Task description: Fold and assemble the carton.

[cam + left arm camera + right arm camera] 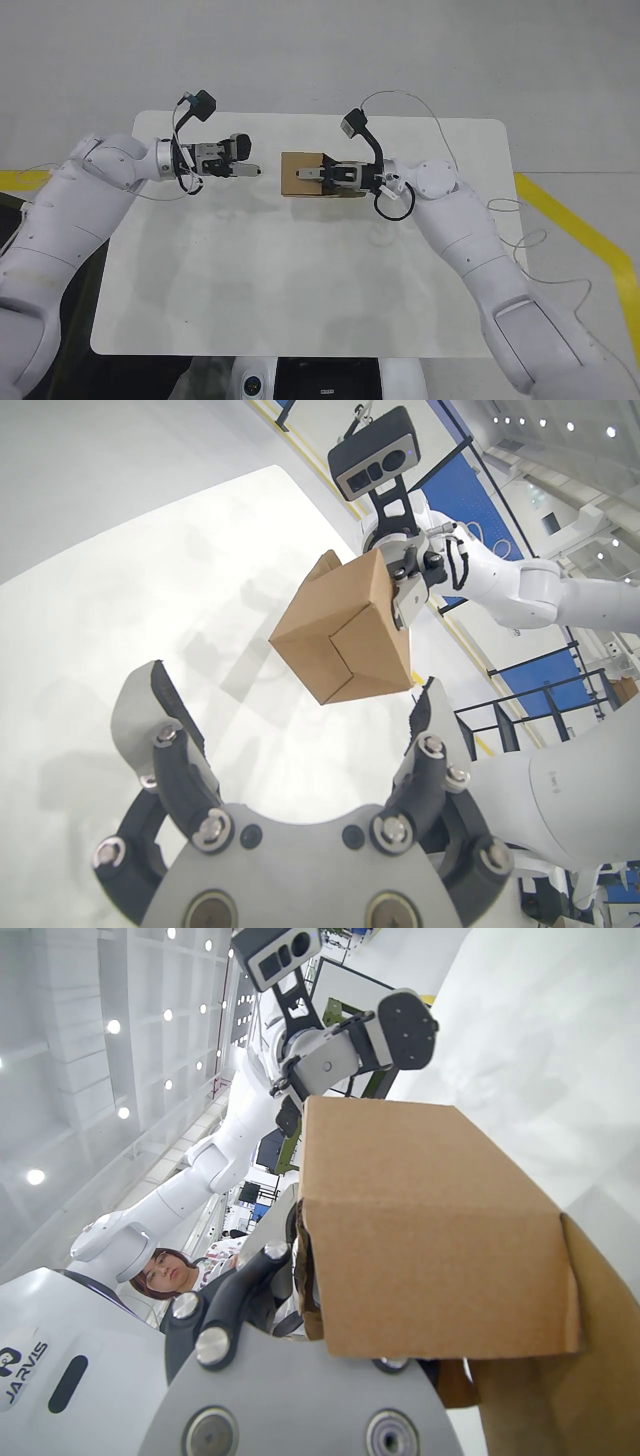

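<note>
Your right gripper (312, 174) is clamping the cardboard carton (297, 181). Your left gripper (252, 171) is hovering open, near its left side.

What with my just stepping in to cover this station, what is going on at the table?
The right gripper holds a brown carton by one wall, apparently lifted clear of the white table. The carton's folded-shut end faces the left gripper, which is open, a gap away from the carton and touching nothing. A flap at the carton's other end looks unfolded, so assembly seems unfinished.
</note>
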